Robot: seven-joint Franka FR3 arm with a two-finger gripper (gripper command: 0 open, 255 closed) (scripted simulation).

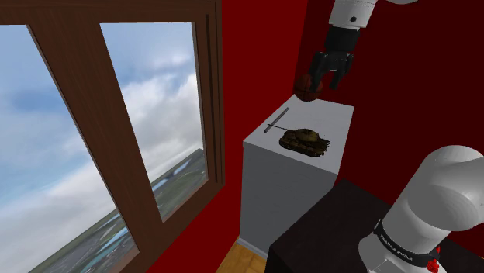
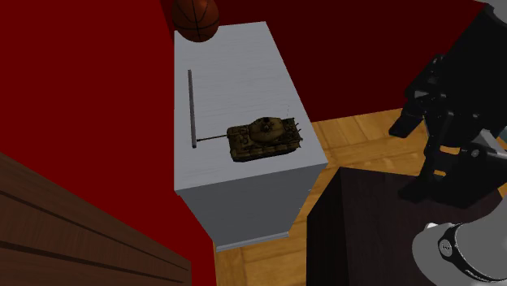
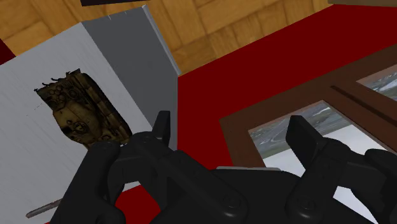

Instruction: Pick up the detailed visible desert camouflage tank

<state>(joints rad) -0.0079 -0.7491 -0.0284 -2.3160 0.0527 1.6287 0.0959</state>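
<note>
Hand (image 1: 327, 84) hangs, fingers (image 3: 163, 127) apart, near one tank (image 1: 305, 140), one ball (image 2: 196, 18).

A tall pale grey box-shaped table (image 2: 236, 73) carries three things. A brown-and-tan camouflaged toy tank (image 2: 265, 136) sits near one end, its barrel reaching toward a thin grey straight rod (image 2: 192, 106) lying flat. A reddish-brown basketball (image 2: 196, 18) sits at the opposite end.
</note>
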